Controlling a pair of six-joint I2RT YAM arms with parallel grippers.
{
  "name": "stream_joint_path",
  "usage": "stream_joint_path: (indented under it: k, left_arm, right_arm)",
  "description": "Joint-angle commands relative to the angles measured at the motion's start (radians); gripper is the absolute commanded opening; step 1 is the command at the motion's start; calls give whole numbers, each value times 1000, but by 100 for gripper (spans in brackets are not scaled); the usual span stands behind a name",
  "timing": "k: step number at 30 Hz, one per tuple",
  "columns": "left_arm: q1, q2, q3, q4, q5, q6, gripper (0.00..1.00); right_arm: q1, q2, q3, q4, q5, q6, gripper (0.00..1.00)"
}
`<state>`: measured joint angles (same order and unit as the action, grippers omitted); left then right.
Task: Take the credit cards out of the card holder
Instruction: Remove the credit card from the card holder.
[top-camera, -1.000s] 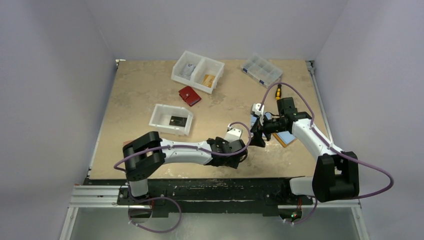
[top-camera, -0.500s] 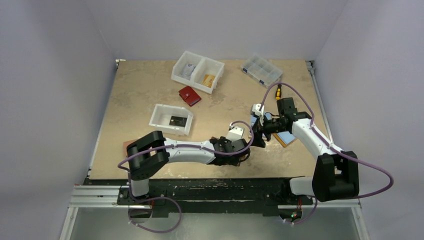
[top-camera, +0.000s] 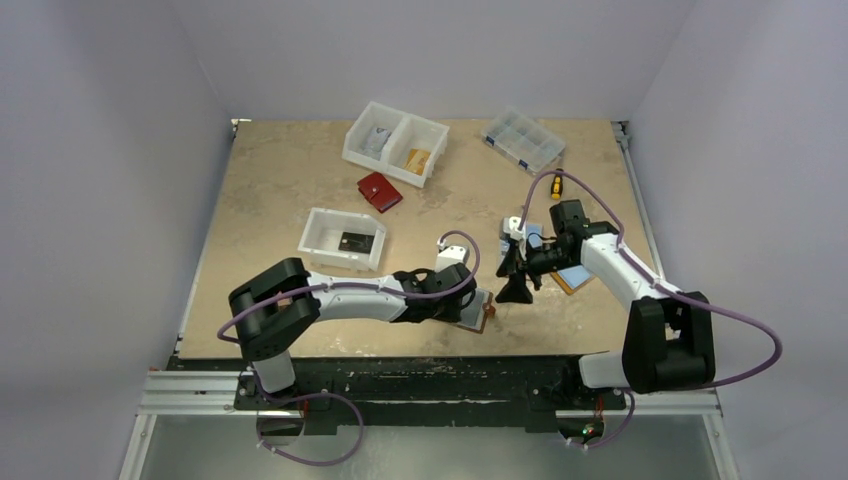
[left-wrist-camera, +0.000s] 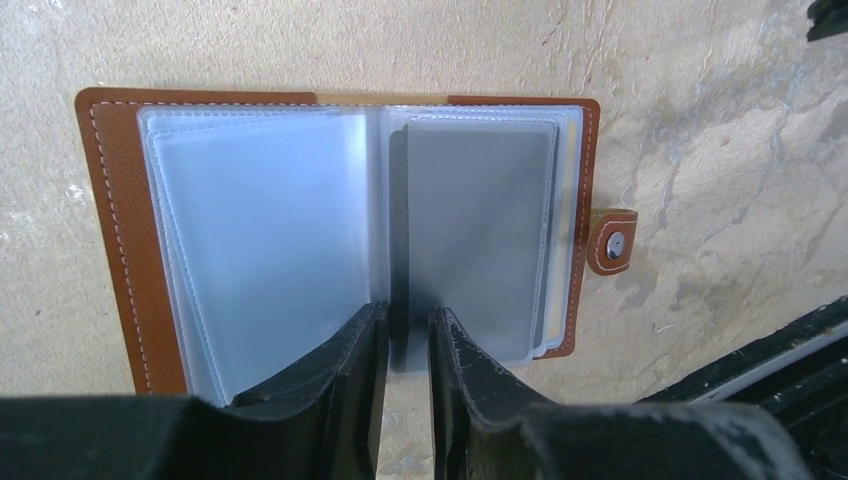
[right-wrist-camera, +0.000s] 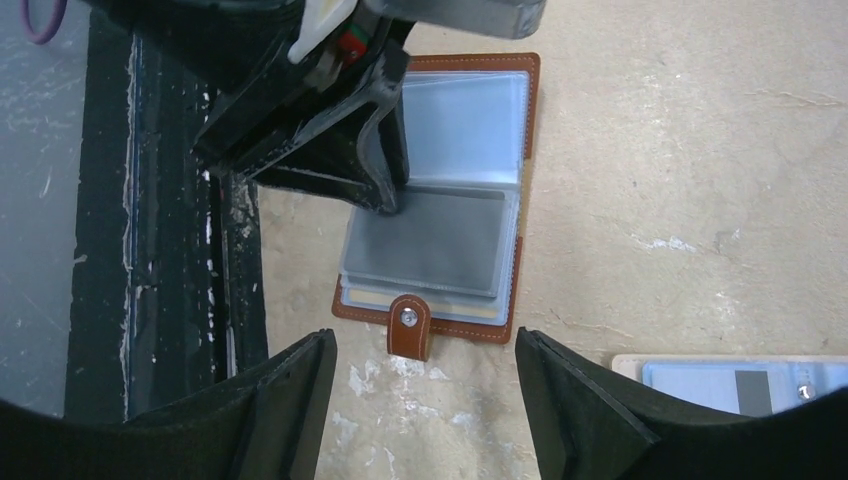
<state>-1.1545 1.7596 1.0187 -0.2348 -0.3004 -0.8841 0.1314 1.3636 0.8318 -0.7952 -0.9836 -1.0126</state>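
Could drag the open card holder (left-wrist-camera: 110, 240) across the tabletop (left-wrist-camera: 720, 150) rather than free the grey credit card (left-wrist-camera: 480, 230) just right of the nearly closed left gripper (left-wrist-camera: 408, 318), sleeve grip unclear, while the wide-open right gripper (right-wrist-camera: 422, 350) above pins nothing

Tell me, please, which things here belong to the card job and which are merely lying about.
Job: card holder, grey card in its sleeve, left gripper, right gripper.
Lying about: red wallet, divided white bin, clear organiser, yellow tool.
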Motion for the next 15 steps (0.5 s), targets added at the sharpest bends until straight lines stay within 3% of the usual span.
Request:
stream_joint_path:
  k: [1,9,13,15]
  left_arm:
    - [25,-48,-45,90,86,-19,23]
    - [51,-100,-144,200,152,-57,16]
    - [71,-126,-196,256,183,-105,12]
    - [80,-137,-233,284,199,-139,4]
  right_arm:
    - [28,21,46,-44,-33,-126,73]
    - [147,4,5,-41,53,-490,74]
    - [237,21,9,84,116,-458,69]
    - [266,50,26,112,140,-429,62]
